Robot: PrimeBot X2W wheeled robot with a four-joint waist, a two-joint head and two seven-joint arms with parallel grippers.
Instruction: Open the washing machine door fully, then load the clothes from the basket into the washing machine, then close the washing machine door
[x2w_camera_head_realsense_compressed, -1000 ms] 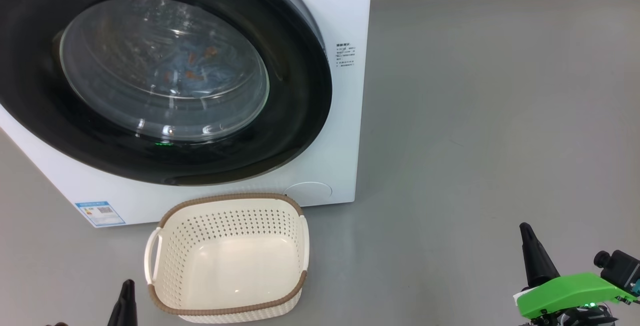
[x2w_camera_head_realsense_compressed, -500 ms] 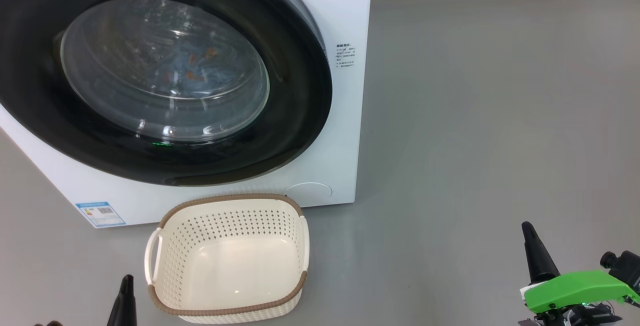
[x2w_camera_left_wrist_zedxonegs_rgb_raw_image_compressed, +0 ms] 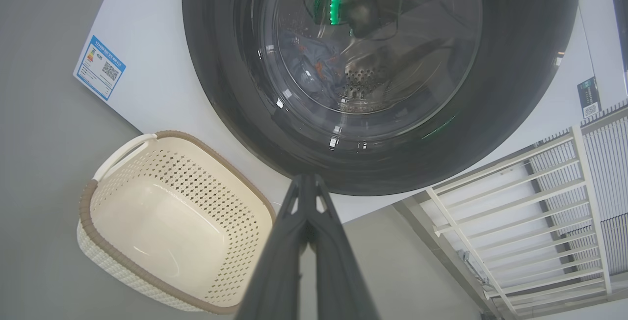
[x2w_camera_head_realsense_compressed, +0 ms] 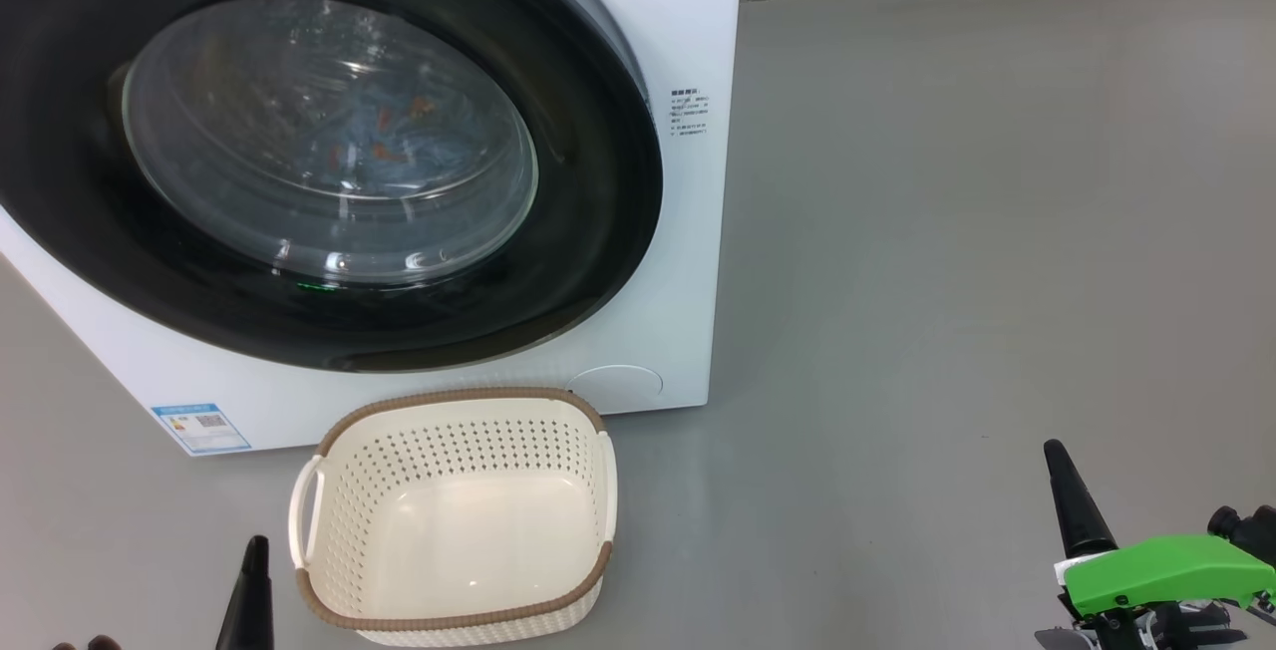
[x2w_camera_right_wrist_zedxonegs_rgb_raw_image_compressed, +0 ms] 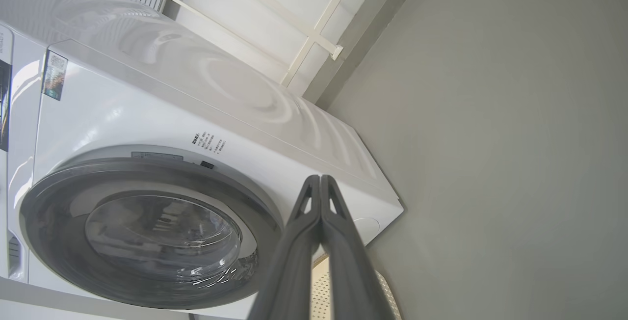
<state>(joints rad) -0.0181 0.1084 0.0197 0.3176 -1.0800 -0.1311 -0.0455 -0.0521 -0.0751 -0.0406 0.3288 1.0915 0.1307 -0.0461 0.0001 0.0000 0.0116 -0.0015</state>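
Head view: the white washer (x2w_camera_head_realsense_compressed: 688, 231) stands upper left on a grey floor (x2w_camera_head_realsense_compressed: 947, 281), its black door (x2w_camera_head_realsense_compressed: 598, 181) shut flush against the front. Blue clothes (x2w_camera_head_realsense_compressed: 384, 137) with orange marks lie behind the glass, inside the drum. The basket (x2w_camera_head_realsense_compressed: 454, 620) sits empty on the floor just before the washer. The left gripper (x2w_camera_head_realsense_compressed: 256, 555) shows at the lower left beside the basket, its fingers clenched together on nothing. The right gripper (x2w_camera_head_realsense_compressed: 1057, 461), lower right and well apart from everything, is likewise pressed shut and empty; over the last second it has slid slightly rightward, away from the washer, while the left has barely risen. Left wrist view: the left gripper's closed fingers (x2w_camera_left_wrist_zedxonegs_rgb_raw_image_compressed: 294, 241) point at the door's lower rim, clear of it, with the bare basket to one side and the clothes dim behind the glass. Right wrist view: the right gripper's closed fingers (x2w_camera_right_wrist_zedxonegs_rgb_raw_image_compressed: 338, 241) rise before the washer's corner, touching nothing. With the load inside and the door shut, the task looks finished, and the arms seem to be backing away.
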